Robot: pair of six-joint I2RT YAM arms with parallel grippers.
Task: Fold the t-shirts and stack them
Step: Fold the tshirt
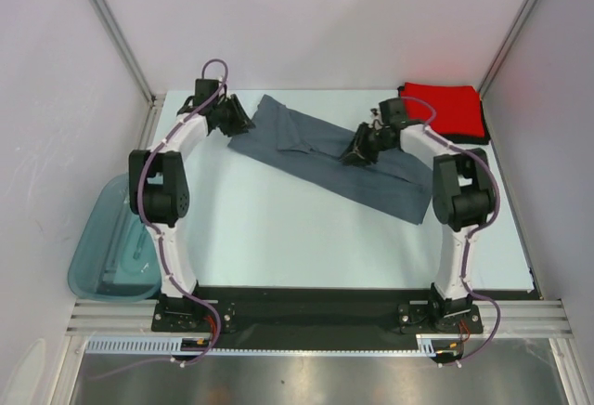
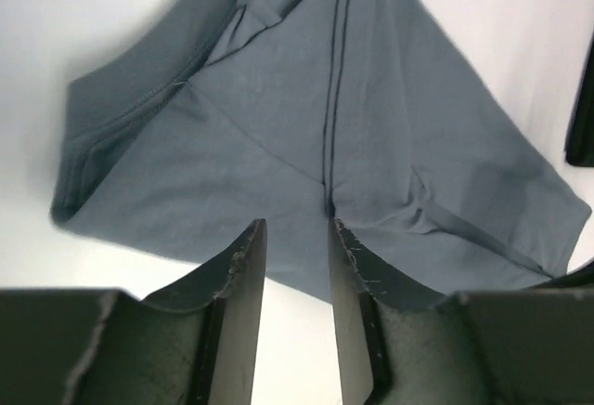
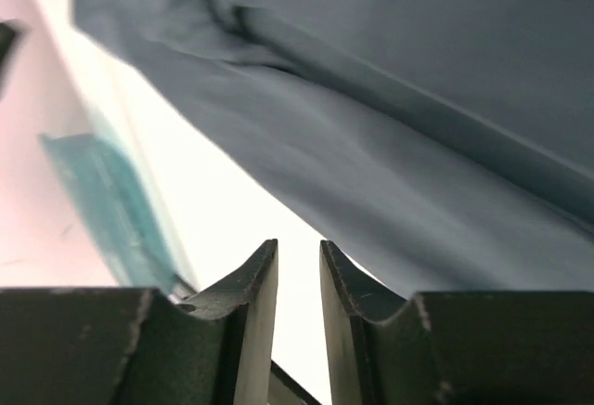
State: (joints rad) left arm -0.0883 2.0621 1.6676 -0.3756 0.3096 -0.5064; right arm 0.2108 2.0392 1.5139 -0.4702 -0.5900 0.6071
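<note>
A slate blue-grey t-shirt [image 1: 334, 159] lies folded lengthwise in a long diagonal strip across the table. My left gripper [image 1: 238, 123] hovers at its far-left end; in the left wrist view the gripper [image 2: 297, 230] is open over the cloth, just past its near edge, nothing between the fingers. My right gripper [image 1: 358, 152] is over the strip's middle; in the right wrist view the gripper [image 3: 299, 249] stands slightly open and empty beside the cloth's [image 3: 390, 126] edge. A folded red t-shirt [image 1: 441, 108] rests on a black one [image 1: 484, 132] at the back right corner.
A translucent teal tub [image 1: 111, 247] sits off the table's left edge, also seen as the teal tub [image 3: 107, 205] in the right wrist view. White walls and metal frame posts [image 1: 111, 29] enclose the table on three sides.
</note>
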